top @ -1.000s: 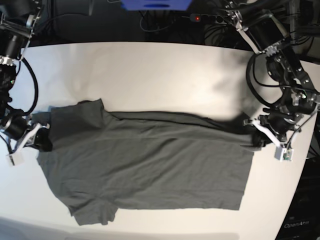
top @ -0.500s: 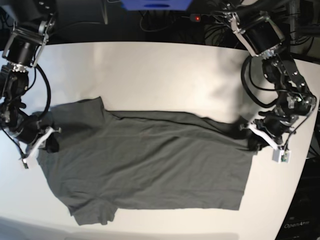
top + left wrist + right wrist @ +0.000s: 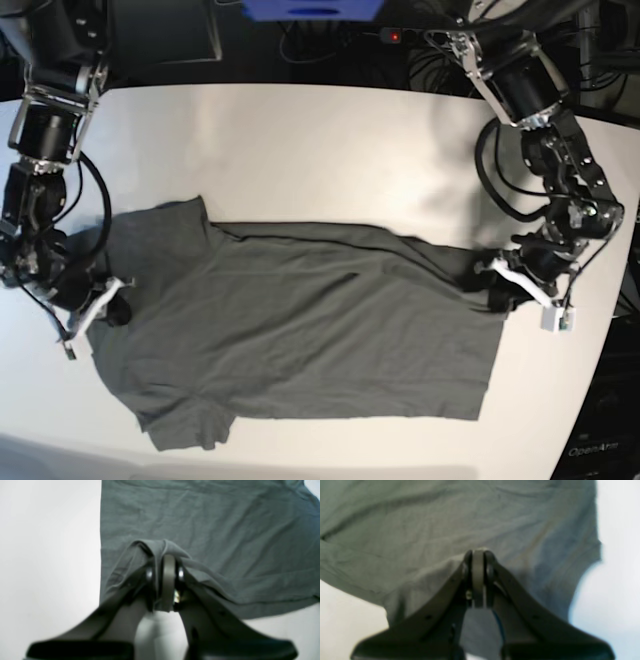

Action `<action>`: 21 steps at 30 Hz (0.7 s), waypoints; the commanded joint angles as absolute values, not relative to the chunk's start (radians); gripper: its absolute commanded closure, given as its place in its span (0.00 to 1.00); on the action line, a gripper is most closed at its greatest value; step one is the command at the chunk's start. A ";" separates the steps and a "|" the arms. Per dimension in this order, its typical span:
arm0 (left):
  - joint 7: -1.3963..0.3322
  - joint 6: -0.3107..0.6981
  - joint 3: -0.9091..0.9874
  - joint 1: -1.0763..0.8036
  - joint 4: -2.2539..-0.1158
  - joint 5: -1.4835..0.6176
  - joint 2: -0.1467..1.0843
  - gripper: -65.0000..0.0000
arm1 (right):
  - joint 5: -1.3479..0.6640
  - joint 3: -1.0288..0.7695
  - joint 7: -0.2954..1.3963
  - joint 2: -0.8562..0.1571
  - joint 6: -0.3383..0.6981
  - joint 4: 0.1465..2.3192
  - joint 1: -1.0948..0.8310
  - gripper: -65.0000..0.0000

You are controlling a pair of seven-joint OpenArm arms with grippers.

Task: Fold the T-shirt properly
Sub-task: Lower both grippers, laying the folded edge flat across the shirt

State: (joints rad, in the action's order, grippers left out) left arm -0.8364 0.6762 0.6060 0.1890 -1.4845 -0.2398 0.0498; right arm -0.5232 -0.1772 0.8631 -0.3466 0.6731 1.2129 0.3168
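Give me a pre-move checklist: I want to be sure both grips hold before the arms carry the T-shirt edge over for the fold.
1. Left gripper shut on the T-shirt: ok, cloth bunched between the jaws.
2. Right gripper shut on the T-shirt: ok, cloth pinched at the tips.
3. Both grips on opposite ends of the shirt: ok in the base view.
4. Shirt body lying flat on the table: ok, only slight wrinkles.
5. How many layers each grip holds: cannot tell.
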 commanded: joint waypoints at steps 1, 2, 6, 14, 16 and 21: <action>-0.796 0.677 0.602 0.219 -1.491 -0.260 0.058 0.97 | -0.529 -0.180 0.835 -0.366 0.698 1.202 0.355 0.99; -0.789 0.677 0.601 0.220 -1.483 -0.263 0.058 0.97 | -0.529 -0.180 0.828 -0.367 0.698 1.176 0.364 0.99; -0.779 0.677 0.602 0.229 -1.460 -0.255 0.061 0.97 | -0.529 -0.156 0.783 -0.390 0.698 1.121 0.375 0.99; -0.777 0.677 0.604 0.268 -1.357 -0.262 0.127 0.97 | -0.527 -0.096 0.748 -0.429 0.698 1.087 0.409 0.99; -0.776 0.677 0.604 0.272 -1.356 -0.255 0.131 0.97 | -0.527 -0.096 0.737 -0.441 0.698 1.087 0.410 0.99; -0.776 0.677 0.604 0.280 -1.359 -0.255 0.133 0.97 | -0.526 -0.096 0.723 -0.447 0.698 1.076 0.427 0.99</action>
